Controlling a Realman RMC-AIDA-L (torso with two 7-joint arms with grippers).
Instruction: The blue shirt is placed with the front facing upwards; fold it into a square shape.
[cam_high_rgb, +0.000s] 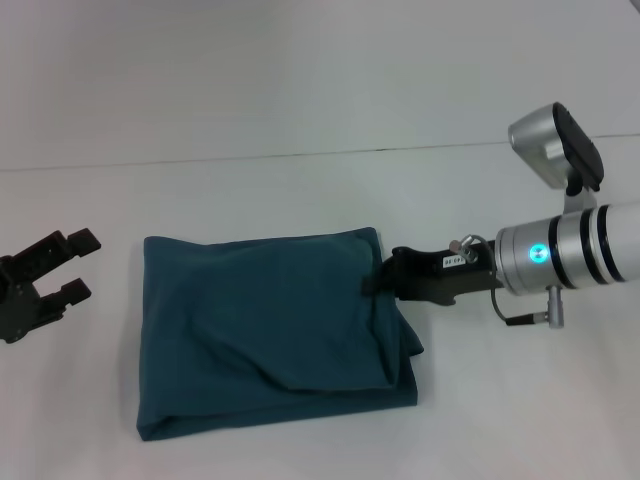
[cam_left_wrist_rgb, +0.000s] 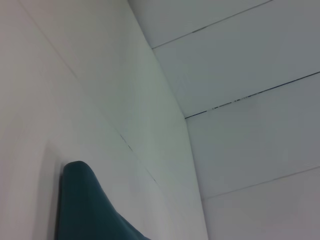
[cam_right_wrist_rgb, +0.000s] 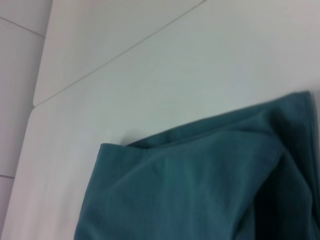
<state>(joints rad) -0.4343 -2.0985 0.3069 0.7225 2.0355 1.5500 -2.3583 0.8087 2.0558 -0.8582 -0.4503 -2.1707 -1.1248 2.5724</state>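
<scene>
Head view: taken from above and in front, facing forward and down, far enough to frame the whole folded blue shirt (cam_high_rgb: 275, 335) at centre on the white table (cam_high_rgb: 300, 190). Left wrist view: low and oblique across the table toward wall panels, catching one shirt corner (cam_left_wrist_rgb: 85, 210) at lower left of frame. Right wrist view: close, looking down on shirt folds (cam_right_wrist_rgb: 200, 185) filling the lower right. Shared across all three: shirt and tabletop.

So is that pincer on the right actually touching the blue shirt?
Touching. In the head view the right pincer meets the right edge of the blue shirt, with fabric bunched at its tip. It is clamped nearly shut on the fabric.
</scene>
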